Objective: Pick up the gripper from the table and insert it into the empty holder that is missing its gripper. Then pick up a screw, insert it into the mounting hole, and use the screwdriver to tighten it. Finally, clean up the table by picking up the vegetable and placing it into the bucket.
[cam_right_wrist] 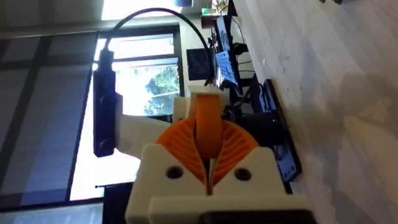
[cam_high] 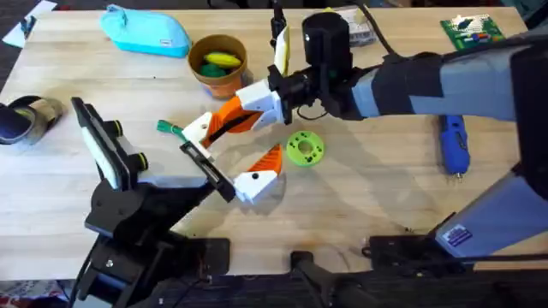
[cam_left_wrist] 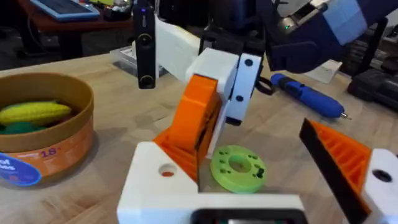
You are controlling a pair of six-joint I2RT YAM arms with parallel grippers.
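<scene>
Here the right gripper [cam_high: 224, 122] reaches across mid-table, its orange pads pressed onto an upright orange finger [cam_right_wrist: 207, 127]; whether that is the loose gripper cannot be told. The left gripper [cam_high: 235, 175] sits near the green disc [cam_high: 304, 147], spread, one finger cut off in its wrist view. Screwdriver [cam_high: 453, 145] lies far right; the bucket [cam_high: 218, 64] holds yellow corn, its green item half hidden.

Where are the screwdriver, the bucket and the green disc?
screwdriver [cam_high: 453, 144]: overhead view, middle of its blue body.
bucket [cam_high: 219, 79]: overhead view, front of its brown-orange wall.
green disc [cam_high: 305, 147]: overhead view, its top face.
</scene>
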